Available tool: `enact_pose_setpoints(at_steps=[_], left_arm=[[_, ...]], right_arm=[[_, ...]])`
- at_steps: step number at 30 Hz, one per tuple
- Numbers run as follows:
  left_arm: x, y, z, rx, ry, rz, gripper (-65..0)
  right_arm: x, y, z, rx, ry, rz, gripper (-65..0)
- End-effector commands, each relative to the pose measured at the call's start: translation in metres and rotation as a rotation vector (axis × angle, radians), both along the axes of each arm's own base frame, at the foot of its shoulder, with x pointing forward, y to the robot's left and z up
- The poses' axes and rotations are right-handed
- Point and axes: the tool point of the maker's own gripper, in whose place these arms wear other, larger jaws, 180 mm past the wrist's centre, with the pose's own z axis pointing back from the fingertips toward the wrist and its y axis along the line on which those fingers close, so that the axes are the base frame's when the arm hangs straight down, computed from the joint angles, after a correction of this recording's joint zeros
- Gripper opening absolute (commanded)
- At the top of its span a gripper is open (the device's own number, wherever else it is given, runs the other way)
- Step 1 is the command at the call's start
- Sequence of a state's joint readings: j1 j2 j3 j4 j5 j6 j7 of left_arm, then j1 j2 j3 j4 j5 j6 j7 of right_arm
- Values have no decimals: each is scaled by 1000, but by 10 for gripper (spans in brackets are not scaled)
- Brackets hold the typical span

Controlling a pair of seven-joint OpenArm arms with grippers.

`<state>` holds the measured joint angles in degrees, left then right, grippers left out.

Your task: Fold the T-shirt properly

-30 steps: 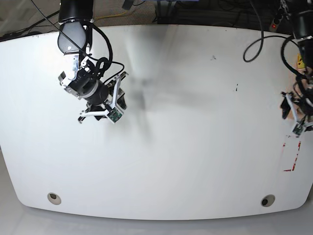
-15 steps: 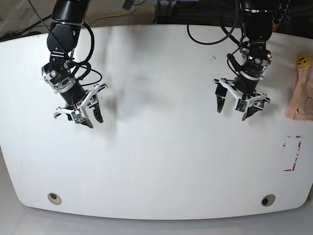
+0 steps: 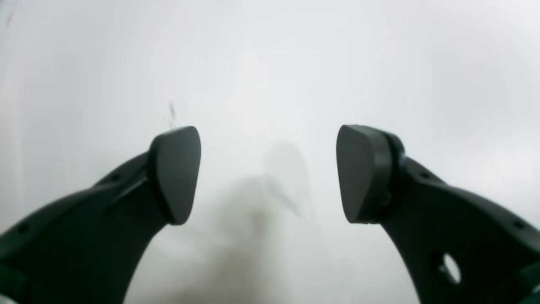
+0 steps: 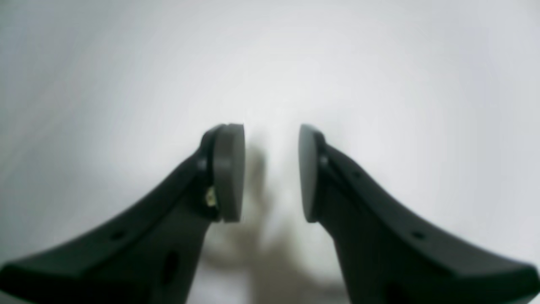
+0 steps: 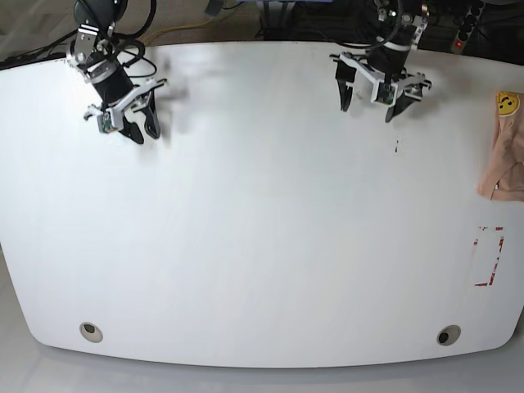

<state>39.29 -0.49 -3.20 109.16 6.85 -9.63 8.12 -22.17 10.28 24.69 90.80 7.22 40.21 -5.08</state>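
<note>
We find the T-shirt (image 5: pixel 506 155) at the far right edge of the white table (image 5: pixel 262 246), only partly in the base view. It shows as a compact peach-pink bundle with the yellow smiling face print (image 5: pixel 508 102) facing up at its top end. From that compact shape we judge it either already folded and set aside or simply parked clear of the work area; the frames do not show enough of it to say which. Just below it lies a red-outlined rectangle (image 5: pixel 489 256) marked on the table surface, which the garment does not touch.

Neither arm is near the shirt. The left gripper (image 5: pixel 372 97) hangs over the far centre-right of the table, well apart from the garment. Its wrist view shows the two dark pads (image 3: pixel 176 173) spread wide, with nothing but bare table between them. The right gripper (image 5: pixel 133 119) hangs over the far left corner. Its pads (image 4: pixel 230 171) stand parted by a narrow gap, likewise empty, touching nothing.

We judge both arms to be in a withdrawn posture along the back edge, leaving the table centre free.
</note>
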Motion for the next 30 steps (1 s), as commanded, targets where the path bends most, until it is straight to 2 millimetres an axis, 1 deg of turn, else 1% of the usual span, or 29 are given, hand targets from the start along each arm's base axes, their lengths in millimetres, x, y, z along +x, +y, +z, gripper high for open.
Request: enact_pose_setpoints(at_steps=[1, 2, 6, 7, 9, 12, 13, 15, 17, 18, 19, 21, 22, 25, 27, 28, 29, 30], left_arm=[[-28, -4, 6, -17, 26, 7, -185], [-42, -6, 3, -24, 58, 14, -185], [-86, -9, -8, -37, 169, 24, -185], [-93, -9, -10, -38, 187, 25, -185], [-113, -9, -15, -38, 241, 27, -185], [-147, -12, -20, -49, 328, 39, -185], [-154, -13, -21, -49, 345, 41, -185], [-171, -13, -24, -48, 391, 43, -185], [-185, -11, -29, -44, 431, 47, -185], [-194, -10, -33, -43, 458, 50, -185], [-205, -9, -38, -41, 489, 51, -185], [-220, -7, -47, -38, 534, 54, -185], [-231, -2, -55, -29, 569, 65, -185], [-259, 10, -78, -11, 654, 95, -185], [-273, 16, -95, -5, 702, 113, -185], [-285, 19, -106, -3, 741, 124, -185], [-294, 23, -118, -2, 775, 137, -185], [-300, 29, -130, 5, 803, 148, -185]], right_arm=[[-15, -13, 19, 22, -48, -41, -455], [-28, -11, 17, 37, -27, -44, -455], [-64, -9, 13, 85, 30, -62, -455], [-71, -11, 13, 91, 40, -69, -455], [-95, -16, 14, 101, 77, -94, -455], [-131, -13, 10, 146, 143, -141, -455], [-140, -13, 10, 151, 157, -154, -455], [-165, -13, 7, 147, 212, -180, -455], [-186, -10, 2, 149, 264, -195, -455], [-200, -7, -2, 151, 300, -205, -455], [-216, -5, -6, 150, 344, -214, -455], [-238, -3, -15, 150, 405, -229, -455], [-250, 1, -22, 157, 443, -236, -455], [-279, 12, -42, 171, 544, -234, -455], [-301, 25, -59, 180, 622, -209, -455], [-316, 33, -69, 187, 673, -192, -455], [-326, 43, -82, 195, 719, -168, -455], [-331, 50, -93, 204, 749, -151, -455]])
